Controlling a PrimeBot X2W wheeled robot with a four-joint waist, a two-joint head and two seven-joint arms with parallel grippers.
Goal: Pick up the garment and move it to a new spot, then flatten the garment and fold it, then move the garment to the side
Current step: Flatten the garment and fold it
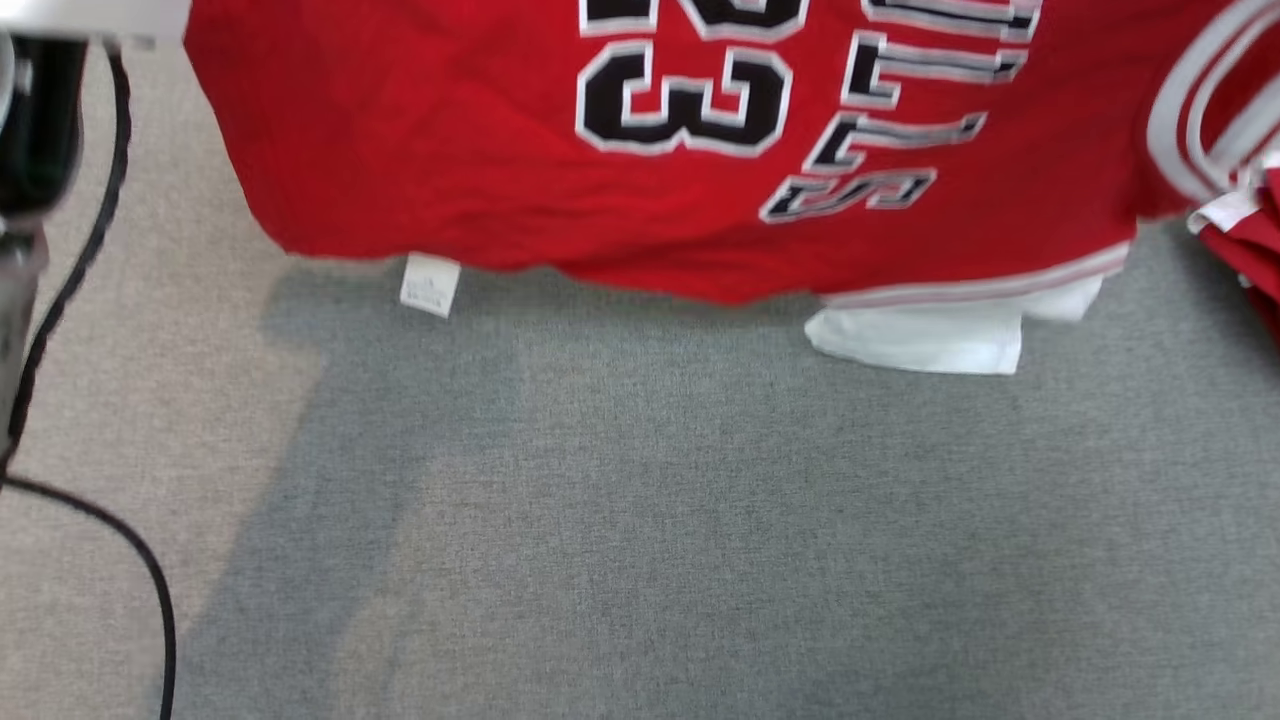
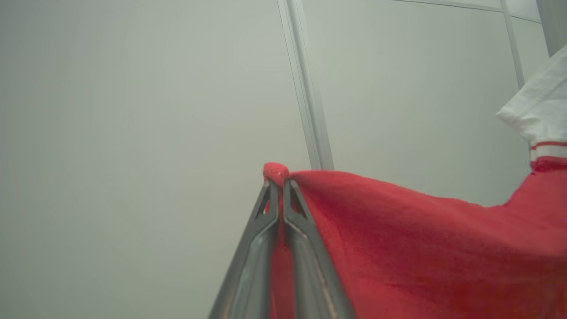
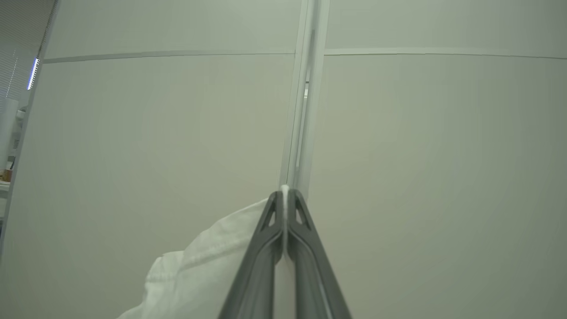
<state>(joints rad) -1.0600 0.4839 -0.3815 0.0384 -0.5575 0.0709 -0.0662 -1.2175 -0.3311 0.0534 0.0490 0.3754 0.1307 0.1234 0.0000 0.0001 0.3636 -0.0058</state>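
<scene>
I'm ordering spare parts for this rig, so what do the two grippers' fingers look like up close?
The left gripper has two long, slim, dark grey fingers that taper to narrow tips. Each has a small triangular cut-out just below the tip and a paler, glossy strip running down its length. The right gripper has the same build and colour.

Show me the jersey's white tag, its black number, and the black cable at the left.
white tag (image 1: 430,285): head view, middle of the tag.
black number (image 1: 680,130): head view, lower black stroke of the big digit.
black cable (image 1: 172,640): head view, its lower curve.
</scene>
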